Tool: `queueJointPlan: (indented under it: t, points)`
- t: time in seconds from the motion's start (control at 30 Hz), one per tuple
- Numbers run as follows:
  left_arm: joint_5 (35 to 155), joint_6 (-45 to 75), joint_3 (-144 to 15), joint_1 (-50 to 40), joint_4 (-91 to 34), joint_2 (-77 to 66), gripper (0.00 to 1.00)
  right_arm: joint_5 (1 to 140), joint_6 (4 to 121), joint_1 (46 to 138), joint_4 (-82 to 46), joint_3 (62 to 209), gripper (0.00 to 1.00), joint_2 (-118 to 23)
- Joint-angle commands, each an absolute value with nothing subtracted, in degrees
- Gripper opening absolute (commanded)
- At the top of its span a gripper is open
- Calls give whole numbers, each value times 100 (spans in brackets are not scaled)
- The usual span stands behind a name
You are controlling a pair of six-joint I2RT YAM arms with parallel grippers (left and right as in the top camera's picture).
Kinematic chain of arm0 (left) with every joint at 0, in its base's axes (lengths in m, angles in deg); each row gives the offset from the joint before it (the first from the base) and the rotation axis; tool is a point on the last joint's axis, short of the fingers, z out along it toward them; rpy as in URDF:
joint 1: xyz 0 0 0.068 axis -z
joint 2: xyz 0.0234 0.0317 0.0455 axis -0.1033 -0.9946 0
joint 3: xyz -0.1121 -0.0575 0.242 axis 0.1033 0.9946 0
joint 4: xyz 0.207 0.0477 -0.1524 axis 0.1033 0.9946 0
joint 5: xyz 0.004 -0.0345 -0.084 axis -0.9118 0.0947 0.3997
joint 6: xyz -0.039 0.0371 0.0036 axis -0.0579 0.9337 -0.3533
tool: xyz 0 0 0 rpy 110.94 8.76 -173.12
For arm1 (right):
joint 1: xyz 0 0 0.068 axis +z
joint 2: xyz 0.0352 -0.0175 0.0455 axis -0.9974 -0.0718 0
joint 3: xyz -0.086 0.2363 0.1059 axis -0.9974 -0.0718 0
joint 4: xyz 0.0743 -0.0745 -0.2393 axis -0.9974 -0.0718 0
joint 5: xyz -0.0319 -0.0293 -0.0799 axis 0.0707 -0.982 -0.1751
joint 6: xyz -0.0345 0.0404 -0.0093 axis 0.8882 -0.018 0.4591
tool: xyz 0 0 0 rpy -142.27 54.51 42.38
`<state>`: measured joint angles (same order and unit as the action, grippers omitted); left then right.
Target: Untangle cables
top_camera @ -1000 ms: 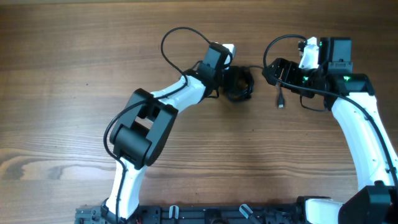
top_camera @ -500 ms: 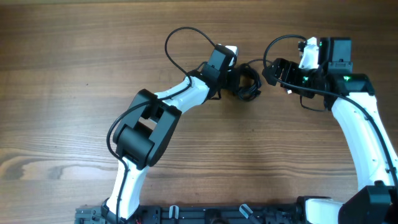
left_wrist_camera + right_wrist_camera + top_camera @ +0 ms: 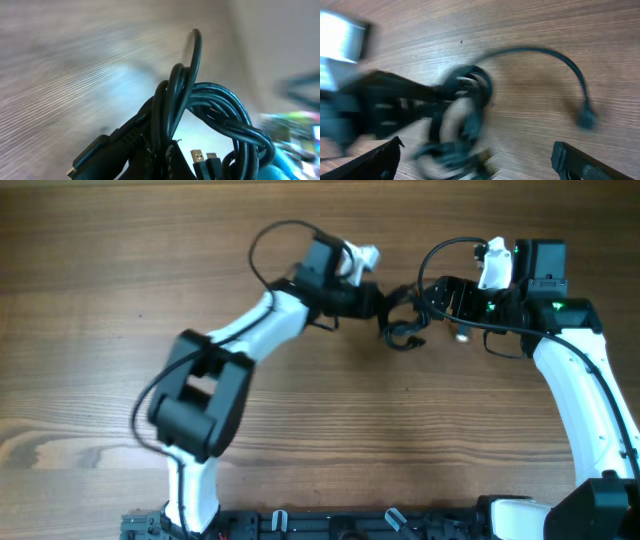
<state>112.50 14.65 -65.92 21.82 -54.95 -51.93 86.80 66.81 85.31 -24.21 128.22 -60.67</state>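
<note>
Looping on the far side of each arm, a thick fixed wire (image 3: 255, 245) is arching over the wooden counter (image 3: 100, 330). The cables (image 3: 402, 328) are bunching in a small tangle at centre far. They are stretching roughly left to right between the two arms, with one loose strand arcing away to a plug (image 3: 585, 119). The left pincer (image 3: 374, 300) is clamping tight on the bundle's left side. The right pincer (image 3: 440, 298) is standing wide, gripping nothing, just right of the tangle.

Robot lab bench: wood-grain table (image 3: 90, 270), left arm (image 3: 250, 330), right arm (image 3: 585, 395), black base rail (image 3: 300, 523).
</note>
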Motion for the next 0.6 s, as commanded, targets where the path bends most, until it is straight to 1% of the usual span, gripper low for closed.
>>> queueJointPlan:
  t: [0.0, 0.13, 0.2, 0.27, 0.33, 0.37, 0.4, 0.47, 0.53, 0.57]
  points:
    - [12784, 1474, -6627, 1898, -5502, -4701, 4, 8978, 6891, 8566, -2393, 12931, 94, -6135]
    - [12782, 1498, -6627, 1856, -5414, -4701, 4, 9253, 7018, 8705, -2314, 12931, 86, -6135]
    - [12771, 1498, -6627, 1860, -5381, -4701, 4, 9535, 7014, 8771, -2179, 12931, 85, -6135]
    - [12773, 1498, -6627, 1860, -5355, -4701, 4, 9856, 7005, 8843, -2089, 12931, 82, -6135]
    - [12771, 1498, -6627, 1858, -5362, -4701, 4, 9756, 6913, 8920, -2122, 12929, 79, -6152]
    - [12776, 1496, -6627, 1858, -5403, -4701, 4, 9469, 6747, 8981, -2179, 12872, 75, -6259]
    - [12776, 1496, -6627, 1858, -5423, -4701, 4, 9187, 6546, 8981, -2244, 12857, 68, -6356]
    - [12778, 1496, -6627, 1854, -5443, -4701, 4, 8648, 5949, 8981, -2354, 12853, 65, -6603]
    - [12780, 1496, -6627, 1854, -5458, -4701, 4, 8637, 5908, 8981, -2290, 12853, 61, -6898]
    - [12800, 1493, -6629, 1852, -5500, -4701, 4, 8667, 5877, 8981, -2253, 12853, 58, -7051]
